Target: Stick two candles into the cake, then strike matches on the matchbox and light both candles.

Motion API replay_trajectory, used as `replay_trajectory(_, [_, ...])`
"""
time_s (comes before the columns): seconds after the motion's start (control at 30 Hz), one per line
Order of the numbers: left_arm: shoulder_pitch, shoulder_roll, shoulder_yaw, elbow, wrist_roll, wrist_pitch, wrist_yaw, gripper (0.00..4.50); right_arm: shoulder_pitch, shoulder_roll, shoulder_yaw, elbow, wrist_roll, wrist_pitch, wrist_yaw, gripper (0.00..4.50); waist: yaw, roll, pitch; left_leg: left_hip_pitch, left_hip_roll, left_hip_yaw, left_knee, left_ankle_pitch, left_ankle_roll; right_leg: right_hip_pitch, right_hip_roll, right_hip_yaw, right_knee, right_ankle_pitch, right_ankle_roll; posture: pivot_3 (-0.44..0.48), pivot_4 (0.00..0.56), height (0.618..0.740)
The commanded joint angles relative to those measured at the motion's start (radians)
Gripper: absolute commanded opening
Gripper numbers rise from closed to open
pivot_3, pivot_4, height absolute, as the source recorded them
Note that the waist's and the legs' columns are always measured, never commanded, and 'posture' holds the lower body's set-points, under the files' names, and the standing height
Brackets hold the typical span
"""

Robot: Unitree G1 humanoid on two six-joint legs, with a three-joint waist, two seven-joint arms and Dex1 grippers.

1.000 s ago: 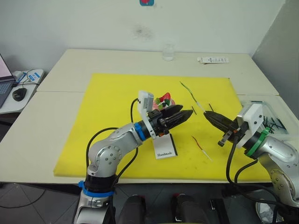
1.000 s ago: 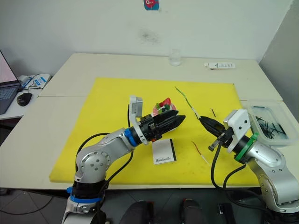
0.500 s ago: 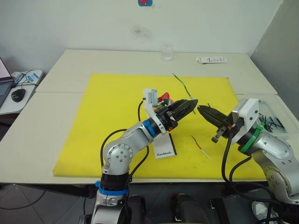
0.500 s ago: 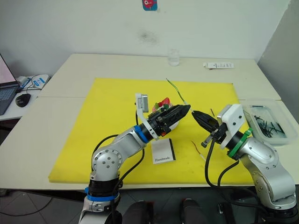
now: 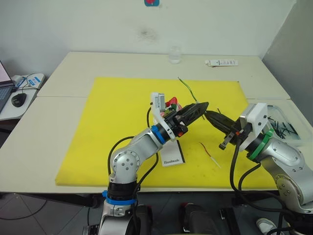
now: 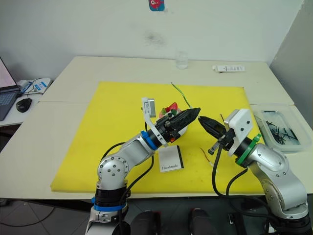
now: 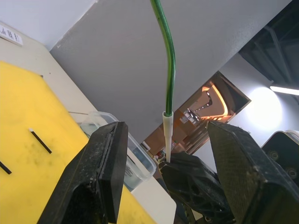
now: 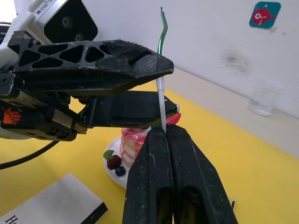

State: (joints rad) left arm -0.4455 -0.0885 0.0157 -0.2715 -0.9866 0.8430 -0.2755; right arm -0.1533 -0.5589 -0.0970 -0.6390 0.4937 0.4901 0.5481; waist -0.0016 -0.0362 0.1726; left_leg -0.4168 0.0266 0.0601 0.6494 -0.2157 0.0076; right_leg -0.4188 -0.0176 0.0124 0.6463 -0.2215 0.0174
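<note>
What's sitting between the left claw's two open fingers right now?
In the left wrist view, the green candle stands between the left claw's open fingers, its white base pinched in the right claw's tip.

Head stereo pair: both eyes look forward and down from above the bench [image 5: 73,73], covering the whole yellow mat [image 5: 117,112] at mid frame and the wall at the top. The two views share nearly the same scene with a slight sideways offset.

Left wrist camera: close range, angled upward between the left hand [image 7: 168,182] fingers.

Right wrist camera: close range, facing the cake [image 8: 135,140] and the wall along the right hand [image 8: 164,132].
</note>
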Motion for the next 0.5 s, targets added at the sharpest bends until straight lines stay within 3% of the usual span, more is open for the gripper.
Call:
replay_trajectory(0.03, [-0.009, -0.013, -0.008, -0.032, -0.028, -0.015, -0.013, 3.01, -0.01, -0.005, -0.011, -0.051, 0.018, 0.0, -0.003, 0.0, 0.0, 0.0, 0.0, 0.0, 0.0, 0.0, 0.0, 0.0, 0.0, 0.0, 0.0, 0.0, 0.0, 0.0, 0.0, 0.0, 0.15, 0.74])
replay_trajectory(0.13, [-0.008, -0.013, -0.008, -0.033, -0.029, -0.017, -0.014, 3.01, -0.009, -0.003, -0.011, -0.053, 0.017, 0.0, -0.003, 0.0, 0.0, 0.0, 0.0, 0.0, 0.0, 0.0, 0.0, 0.0, 0.0, 0.0, 0.0, 0.0, 0.0, 0.0, 0.0, 0.0, 0.15, 0.74])
replay_trajectory(0.23, [-0.008, -0.016, -0.008, -0.035, -0.032, -0.02, -0.016, 2.47, -0.009, -0.004, -0.011, -0.053, 0.018, 0.001, 0.0, 0.0, 0.0, 0.0, 0.0, 0.0, 0.0, 0.0, 0.0, 0.0, 0.0, 0.0, 0.0, 0.0, 0.0, -0.001, -0.002, 0.0, 0.15, 0.74])
replay_trajectory(0.5, [-0.012, -0.014, -0.012, -0.035, -0.036, -0.024, -0.015, 0.04, -0.021, -0.007, -0.013, -0.038, 0.017, -0.002, 0.009, 0.0, 0.0, 0.0, 0.0, 0.0, 0.0, 0.0, 0.0, 0.0, 0.0, 0.0, 0.0, 0.0, 0.0, -0.001, -0.002, 0.0, 0.15, 0.74])
